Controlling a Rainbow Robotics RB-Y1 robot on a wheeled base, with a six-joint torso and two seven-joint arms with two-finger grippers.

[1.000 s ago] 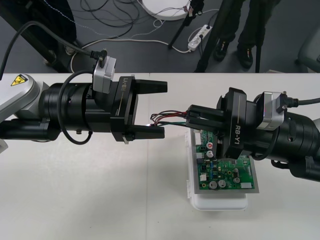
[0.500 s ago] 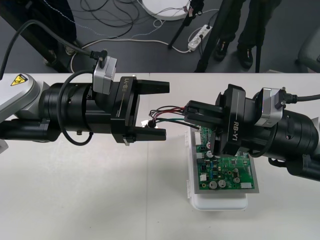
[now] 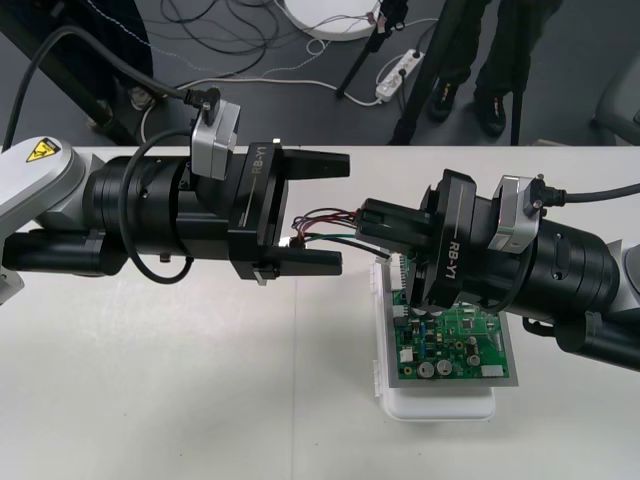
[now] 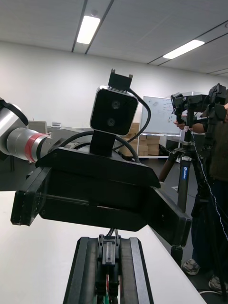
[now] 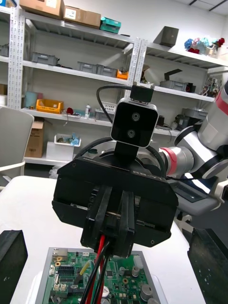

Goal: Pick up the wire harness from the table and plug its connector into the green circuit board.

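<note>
My right gripper [image 3: 372, 226] is shut on the wire harness [image 3: 325, 226] above the far end of the green circuit board [image 3: 452, 346]. Its red, black and green wires run left into the gap between my left gripper's [image 3: 328, 212] open fingers. In the right wrist view a small black part of the harness [image 4: 108, 257] sits clamped between the fingers [image 4: 87, 273], with the left gripper [image 4: 95, 202] close ahead. In the left wrist view the right gripper [image 5: 114, 223] holds the wires [image 5: 97, 268] over the board [image 5: 71, 280], and the left fingers [image 5: 12, 259] stand far apart.
The board rests on a white base [image 3: 440, 405] right of the table's middle. Both arms meet over the table's far half, close to its far edge [image 3: 360, 148]. Bare tabletop [image 3: 180, 390] spreads in front of the left arm.
The left gripper has moved right and slightly up, closing in around the wires. The right gripper has shifted left with the harness.
</note>
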